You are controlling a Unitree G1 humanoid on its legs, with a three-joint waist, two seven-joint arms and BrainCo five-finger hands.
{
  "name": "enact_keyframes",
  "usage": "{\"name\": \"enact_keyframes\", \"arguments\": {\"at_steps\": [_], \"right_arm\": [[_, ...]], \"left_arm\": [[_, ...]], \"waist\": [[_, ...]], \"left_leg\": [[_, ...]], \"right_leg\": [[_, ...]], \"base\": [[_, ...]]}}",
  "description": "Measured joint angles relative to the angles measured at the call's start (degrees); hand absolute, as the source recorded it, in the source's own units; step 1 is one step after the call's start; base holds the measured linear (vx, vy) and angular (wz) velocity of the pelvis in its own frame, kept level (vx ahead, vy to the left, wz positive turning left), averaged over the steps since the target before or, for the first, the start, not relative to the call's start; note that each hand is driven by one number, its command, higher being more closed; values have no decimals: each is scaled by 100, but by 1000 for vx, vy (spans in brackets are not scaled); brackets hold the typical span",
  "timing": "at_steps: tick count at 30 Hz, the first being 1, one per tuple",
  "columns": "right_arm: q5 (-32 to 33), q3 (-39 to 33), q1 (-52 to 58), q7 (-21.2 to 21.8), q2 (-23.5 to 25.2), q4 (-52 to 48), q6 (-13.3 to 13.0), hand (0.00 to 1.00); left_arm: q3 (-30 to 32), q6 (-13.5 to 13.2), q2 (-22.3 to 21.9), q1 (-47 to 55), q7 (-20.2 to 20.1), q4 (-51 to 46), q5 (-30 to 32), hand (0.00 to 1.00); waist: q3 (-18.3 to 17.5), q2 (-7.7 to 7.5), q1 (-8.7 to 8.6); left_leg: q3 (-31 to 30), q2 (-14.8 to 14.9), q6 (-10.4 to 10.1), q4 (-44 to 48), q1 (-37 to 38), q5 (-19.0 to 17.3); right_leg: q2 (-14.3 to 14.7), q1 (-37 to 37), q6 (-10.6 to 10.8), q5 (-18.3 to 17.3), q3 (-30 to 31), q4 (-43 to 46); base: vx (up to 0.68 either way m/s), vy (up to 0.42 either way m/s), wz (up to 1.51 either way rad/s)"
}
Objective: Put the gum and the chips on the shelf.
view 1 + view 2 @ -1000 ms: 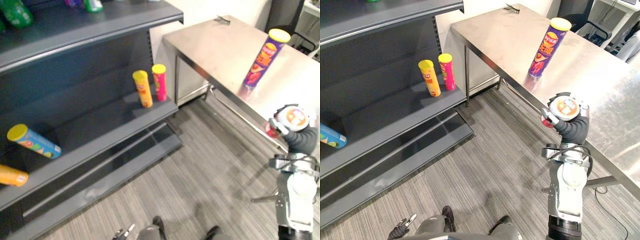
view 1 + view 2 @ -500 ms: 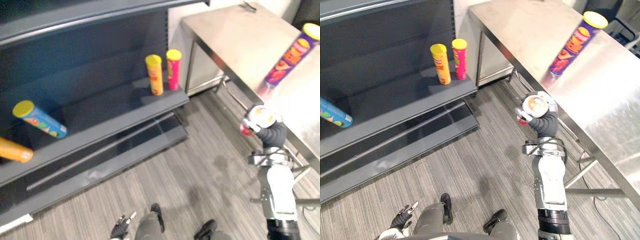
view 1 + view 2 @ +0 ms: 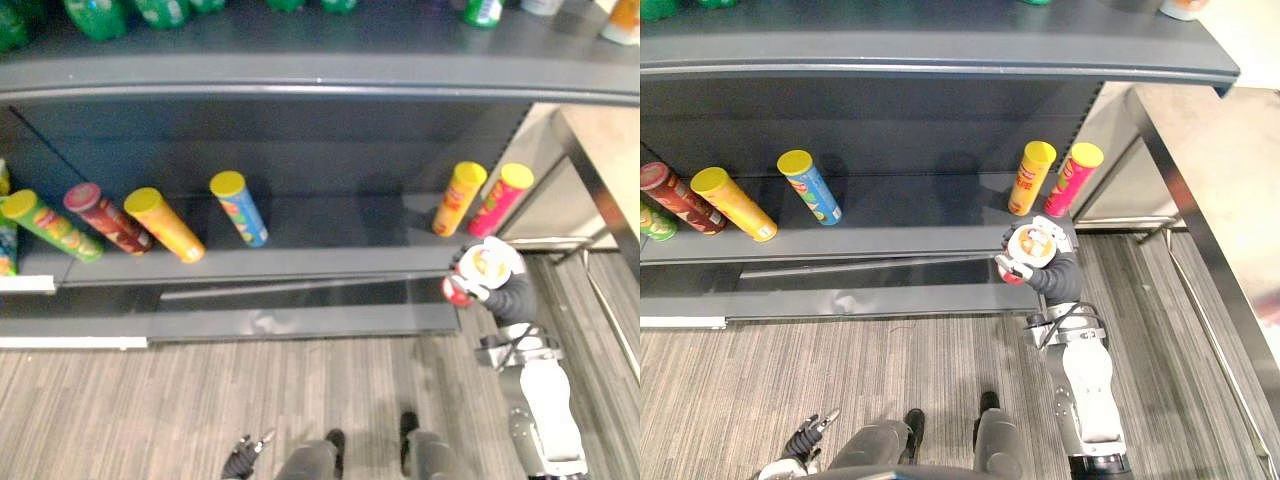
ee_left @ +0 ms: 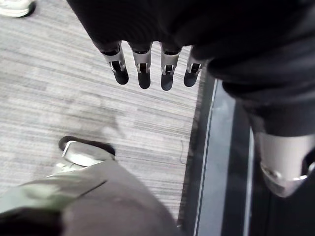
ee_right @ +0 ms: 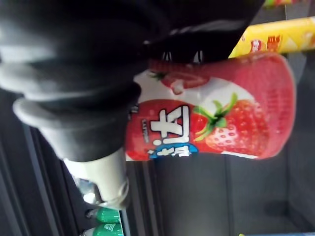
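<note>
My right hand (image 3: 1058, 272) is closed round the gum canister (image 5: 231, 118), fingers and thumb curled about its body, so the gum is in that hand and not yet on the shelf (image 3: 920, 228). In the head views I have it raised in front of the middle shelf's front edge, lid facing up toward the camera, at 6 o'clock from the yellow can (image 3: 1031, 178); I judge that height suits pushing it straight in over the lip. The pink can (image 3: 1073, 180) stands just beside the yellow 1 at its 3 o'clock, so I read the bare board at 10 o'clock from the gum, between the yellow can and the blue can (image 3: 810, 186), as the free spot. The canister is a stubby red tub with strawberries printed on it, a white band and a pale lid. My left hand (image 4: 143, 66) hangs low over the floor, fingers straight and holding nothing.
</note>
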Motion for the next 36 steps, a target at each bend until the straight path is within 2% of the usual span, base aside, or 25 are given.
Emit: {"name": "enact_keyframes", "arguments": {"at_steps": [4, 11, 20, 23, 25, 28, 32, 36], "right_arm": [[258, 16, 142, 144, 101, -131, -2, 100], [264, 22, 400, 184, 104, -218, -1, 100], [379, 20, 675, 181, 196, -108, -1, 100], [364, -31, 668, 127, 198, 179, 1, 100], [358, -132, 666, 11, 170, 331, 6, 100], [347, -98, 554, -68, 188, 334, 17, 100], [137, -115, 435, -71, 195, 455, 19, 100], [118, -130, 463, -79, 191, 759, 177, 100]], "left_arm": [[84, 3, -11, 4, -24, 59, 3, 0], [84, 39, -6, -15, -48, 54, 82, 0], [57, 47, 12, -7, -84, 37, 33, 0], [26, 47, 23, -14, -144, 32, 6, 0], [16, 48, 19, -10, -155, 41, 8, 0], [2, 54, 8, 45, -118, 97, 41, 0], [32, 116, -16, 162, -46, 169, 110, 0], [35, 164, -66, 160, -54, 336, 189, 0]], "waist": [[-4, 5, -47], [-15, 20, -99], [-18, 21, -175], [-91, 44, -191], [-138, 61, -195], [-141, 61, -160], [-302, 62, -151], [-597, 198, -185]], "left_leg": [[-64, 314, -81, -362, 94, -26], [-269, 339, -186, -901, 289, 236], [-412, 299, -241, -519, 357, 229], [187, 482, -190, -757, 364, 216], [640, 584, -231, -1031, 372, 503], [682, 482, -279, -1262, 480, 700], [890, 509, -285, -1400, 594, 734], [1207, 539, -257, -1722, 832, 761]], "right_leg": [[266, 139, -138, 71, -208, -356], [269, 149, -284, -33, -407, -281], [143, 143, -479, -666, -750, 611], [21, 152, -564, -789, -969, 705], [-141, 108, -493, -838, -1114, 783], [-231, 109, -346, -759, -1093, 751], [-148, 162, -278, -487, -926, 385], [-8, 471, -166, -26, -662, -421]], "base": [[97, -187, 5], [12, -83, 18], [-39, -81, 23], [-96, -55, 43], [-45, -24, 54], [5, 49, 14], [47, 75, -33], [57, 88, -41]]}}
